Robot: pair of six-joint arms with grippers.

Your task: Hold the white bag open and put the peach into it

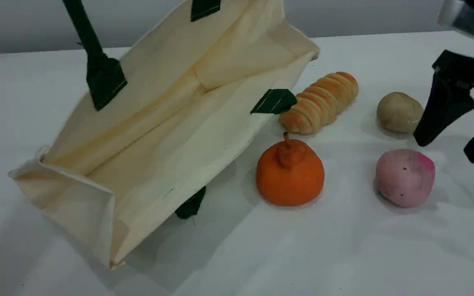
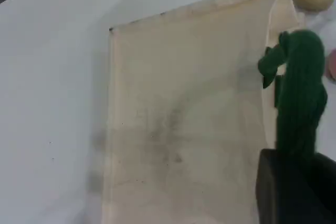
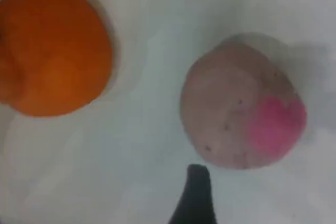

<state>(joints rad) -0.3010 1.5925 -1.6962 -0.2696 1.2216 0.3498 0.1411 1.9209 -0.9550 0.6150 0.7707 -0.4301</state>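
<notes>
The white bag (image 1: 171, 123) stands tilted on the table's left half, its mouth gaping toward the camera and its inside bare. One dark green handle (image 1: 93, 53) runs taut up out of the top of the scene view. In the left wrist view that handle (image 2: 300, 98) leads into my left gripper's dark fingertip (image 2: 294, 192), which is shut on it above the bag's outer wall (image 2: 184, 129). The peach (image 1: 405, 177), pale pink with a magenta patch, lies on the table at the right. My right gripper (image 1: 446, 150) hangs open just above and right of it, holding nothing. In the right wrist view its fingertip (image 3: 197, 195) sits just below the peach (image 3: 241, 108).
An orange stemmed fruit (image 1: 289, 172) lies between the bag and the peach, also large in the right wrist view (image 3: 52, 51). Behind it are a ribbed bread roll (image 1: 321, 102) against the bag's edge and a beige potato-like lump (image 1: 399, 112) beside the right gripper.
</notes>
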